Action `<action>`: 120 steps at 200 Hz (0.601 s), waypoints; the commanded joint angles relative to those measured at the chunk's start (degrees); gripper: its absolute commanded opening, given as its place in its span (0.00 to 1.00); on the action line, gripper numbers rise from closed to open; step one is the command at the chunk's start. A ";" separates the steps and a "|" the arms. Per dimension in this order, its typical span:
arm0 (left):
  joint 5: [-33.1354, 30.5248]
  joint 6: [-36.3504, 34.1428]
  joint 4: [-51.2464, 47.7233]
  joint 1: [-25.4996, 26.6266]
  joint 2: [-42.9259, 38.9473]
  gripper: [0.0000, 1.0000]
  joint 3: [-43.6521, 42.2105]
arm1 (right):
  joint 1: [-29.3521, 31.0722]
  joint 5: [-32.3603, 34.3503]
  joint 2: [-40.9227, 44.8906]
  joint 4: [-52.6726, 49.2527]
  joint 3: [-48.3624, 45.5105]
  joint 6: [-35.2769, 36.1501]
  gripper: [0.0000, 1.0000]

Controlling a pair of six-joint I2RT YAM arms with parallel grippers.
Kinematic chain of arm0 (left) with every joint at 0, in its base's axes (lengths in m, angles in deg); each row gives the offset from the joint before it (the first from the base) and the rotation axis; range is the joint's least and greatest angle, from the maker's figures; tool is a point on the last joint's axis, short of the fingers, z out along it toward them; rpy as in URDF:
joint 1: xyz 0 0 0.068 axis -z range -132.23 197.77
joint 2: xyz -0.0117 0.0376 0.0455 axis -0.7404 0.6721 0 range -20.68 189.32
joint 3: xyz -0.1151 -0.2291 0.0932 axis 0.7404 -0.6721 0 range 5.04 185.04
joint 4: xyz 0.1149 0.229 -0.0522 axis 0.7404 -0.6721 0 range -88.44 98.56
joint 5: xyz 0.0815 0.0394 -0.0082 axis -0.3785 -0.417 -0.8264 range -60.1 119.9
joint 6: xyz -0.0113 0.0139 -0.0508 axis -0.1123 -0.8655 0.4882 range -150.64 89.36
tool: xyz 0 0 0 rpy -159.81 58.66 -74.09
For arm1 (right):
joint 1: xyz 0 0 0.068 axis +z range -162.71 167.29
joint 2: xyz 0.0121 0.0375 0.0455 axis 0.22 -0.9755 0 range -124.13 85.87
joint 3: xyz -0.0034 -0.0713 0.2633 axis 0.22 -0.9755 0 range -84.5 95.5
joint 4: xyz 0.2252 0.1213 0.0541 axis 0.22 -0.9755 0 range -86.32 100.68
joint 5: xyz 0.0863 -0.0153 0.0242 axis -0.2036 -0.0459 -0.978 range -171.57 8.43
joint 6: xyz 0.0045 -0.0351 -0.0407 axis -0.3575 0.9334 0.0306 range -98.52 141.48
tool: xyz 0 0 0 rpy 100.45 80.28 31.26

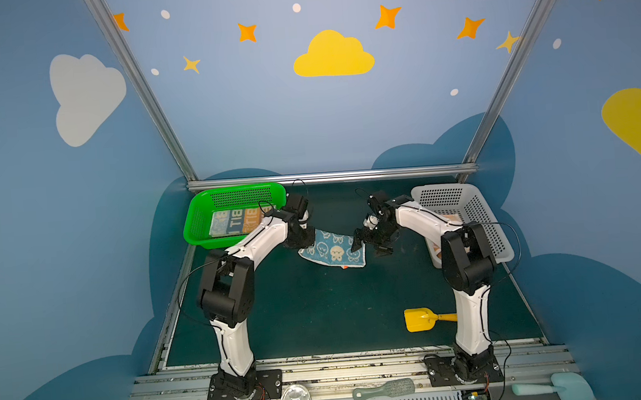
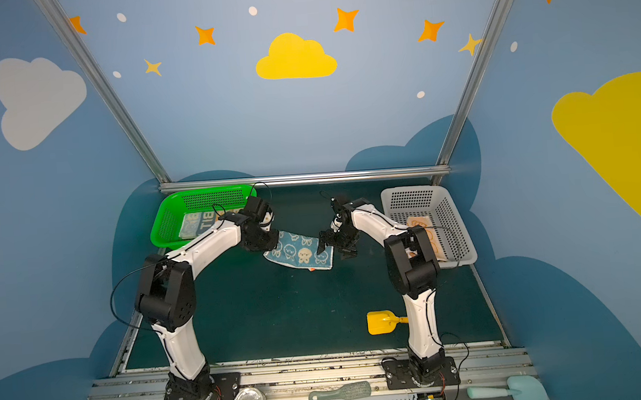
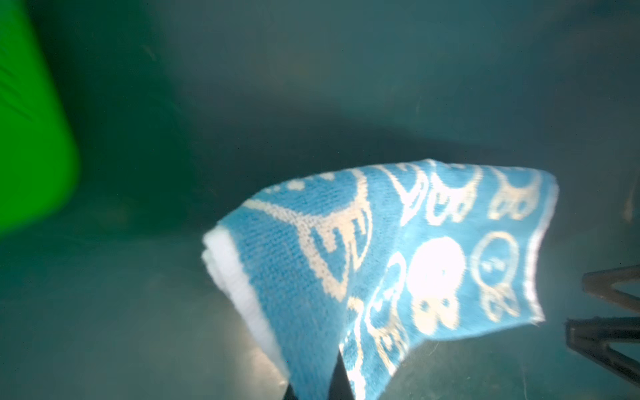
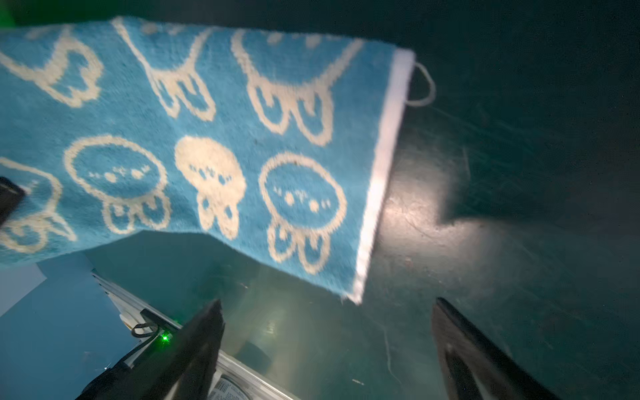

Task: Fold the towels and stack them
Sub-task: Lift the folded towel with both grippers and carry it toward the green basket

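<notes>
Left wrist view: blue terry towel with cream rabbit prints [image 3: 381, 259] clamped at its left end, hanging mid-table toward the far side.

Held by left gripper [image 1: 302, 244], jaws pressed together on the cloth; raised off dark green table mat [image 1: 319, 317], between both arms. Right gripper [image 4: 323, 308] spread wide, empty, just beside the free right-hand white hem [image 4: 384, 166]. Judged light, soft and limp: likely to sag and swing from a single grip; neither slippery nor fragile. Best taken at the free right corner, to stretch the cloth flat before folding. Appears doubled along the left edge; small red tag [image 1: 345, 267] at near edge, cream loop [image 4: 420, 85] at one corner. Lettered folded towels [image 1: 235, 222] in green plastic basket [image 1: 197, 225] far left; orange-and-cream towel [image 2: 423, 228] in pale perforated basket [image 1: 504, 250] far right.
</notes>
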 commanded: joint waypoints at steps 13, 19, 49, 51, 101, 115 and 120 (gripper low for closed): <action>-6.59 -7.70 -12.23 -2.71 2.88 0.03 15.04 | 0.51 -1.83 -1.77 -3.55 8.83 -0.26 0.94; -7.23 -8.72 -13.66 -3.13 3.97 0.03 18.11 | 0.66 -1.87 -2.06 -3.81 10.38 -0.28 0.94; -9.73 -14.59 -18.88 -5.40 10.07 0.03 31.77 | 1.33 -1.40 -3.90 -5.90 18.38 0.13 0.94; -9.81 -14.93 -19.06 -5.57 10.41 0.03 32.57 | 1.39 -1.34 -4.02 -5.92 18.83 0.13 0.94; -7.30 -20.80 -18.88 -13.97 15.75 0.03 40.55 | 3.32 0.04 -4.40 -3.35 24.89 1.45 0.94; -6.20 -22.44 -16.75 -16.73 15.40 0.03 38.81 | 3.92 0.41 -4.21 -1.61 25.74 2.65 0.94; -6.02 -23.40 -15.84 -17.58 15.13 0.03 37.82 | 4.16 0.44 -4.17 -0.93 25.94 2.93 0.94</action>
